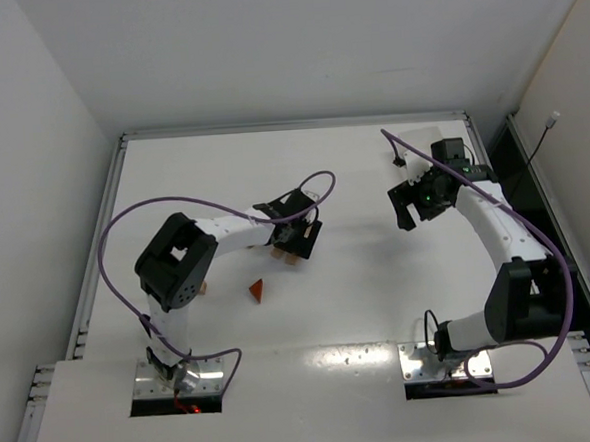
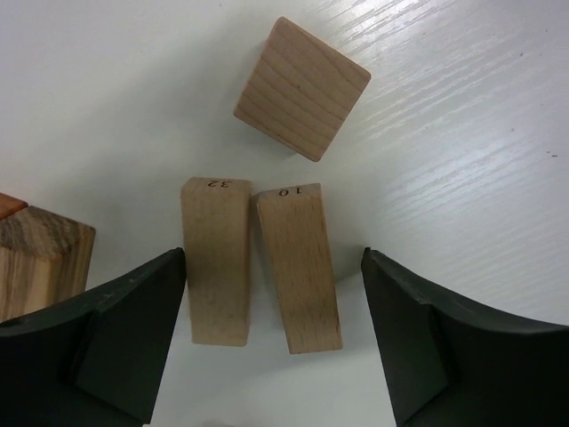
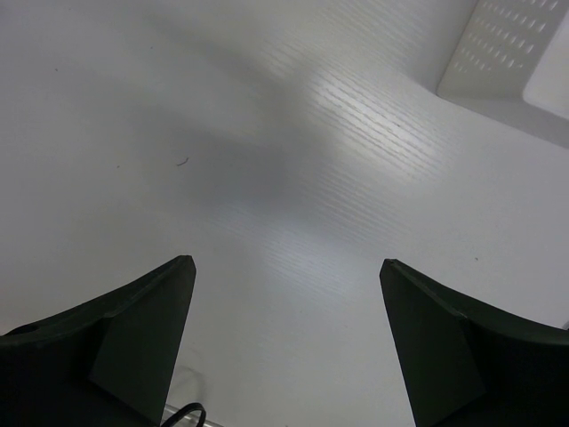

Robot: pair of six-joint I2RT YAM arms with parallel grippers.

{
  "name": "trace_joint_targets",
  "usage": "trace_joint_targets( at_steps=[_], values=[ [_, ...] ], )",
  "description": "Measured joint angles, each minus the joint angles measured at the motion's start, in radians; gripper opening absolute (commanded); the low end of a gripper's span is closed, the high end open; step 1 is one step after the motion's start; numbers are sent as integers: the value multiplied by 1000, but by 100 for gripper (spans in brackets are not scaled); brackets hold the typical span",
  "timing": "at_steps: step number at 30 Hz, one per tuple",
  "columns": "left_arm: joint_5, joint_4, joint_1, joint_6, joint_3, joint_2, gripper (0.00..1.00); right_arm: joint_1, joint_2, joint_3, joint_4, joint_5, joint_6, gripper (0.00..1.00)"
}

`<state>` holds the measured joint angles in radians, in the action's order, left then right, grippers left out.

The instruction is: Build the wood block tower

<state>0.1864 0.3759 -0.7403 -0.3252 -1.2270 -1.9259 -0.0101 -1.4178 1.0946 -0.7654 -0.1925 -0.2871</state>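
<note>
Left claw [image 2: 273,260] of mine is wide apart. It hangs low with one finger on each side of two little bars [image 2: 216,258] and touches neither. My right claw [image 3: 284,267] is wide apart too and holds nothing. It is far off over the bare white table [image 1: 380,306], near a corner of a white bin [image 3: 524,71]. No wood block tower stands yet, I think: the blocks lie loose on the table under my left claw. The biggest one I can see whole is a pale cube [image 2: 302,87], just past the bars. Next come the bars, lying flat side by side, almost touching at the far end. A stripy block [image 2: 40,262] sits by my left finger, but it is cut off, so I cannot tell its shape. A red wedge [image 1: 257,291] looks smallest and lies apart. The blocks look light, hard and smooth, so they will not squash but may slip or twist. I would pinch just one bar across its long flat sides, near the middle.
</note>
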Motion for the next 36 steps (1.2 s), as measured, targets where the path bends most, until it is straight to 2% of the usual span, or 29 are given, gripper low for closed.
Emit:
trace_joint_targets(
  at_steps=[2, 3, 5, 6, 7, 12, 18, 27, 36],
  values=[
    [-5, -4, -1, -4, -3, -3, 63, 0, 0, 0, 0, 0, -2, 83],
    [-6, -7, -1, -7, -3, -4, 46, 0, 0, 0, 0, 2, -2, 83],
    [-6, -13, -2, -13, -3, -6, 24, 0, 0, 0, 0, 4, -2, 83],
    [-1, -14, -3, -11, -3, -6, 6, 0, 0, 0, 0, 6, -2, 83],
    [6, -15, -4, -19, -3, -7, 1, 0, 0, 0, 0, 6, -2, 83],
    [54, 16, -6, -87, -24, -17, 0, 0, 0, 0, 0, 7, -2, 83],
    [144, 97, 12, -181, -159, -104, 0, 0, 0, 0, 0, 7, -2, 83],
    [139, 137, 100, -238, -305, -200, 0, 0, 0, 0, -8, 10, -2, 83],
    [122, 151, 39, -245, -360, -232, 0, 0, -2, 0, -14, 18, -2, 83]
  ],
)
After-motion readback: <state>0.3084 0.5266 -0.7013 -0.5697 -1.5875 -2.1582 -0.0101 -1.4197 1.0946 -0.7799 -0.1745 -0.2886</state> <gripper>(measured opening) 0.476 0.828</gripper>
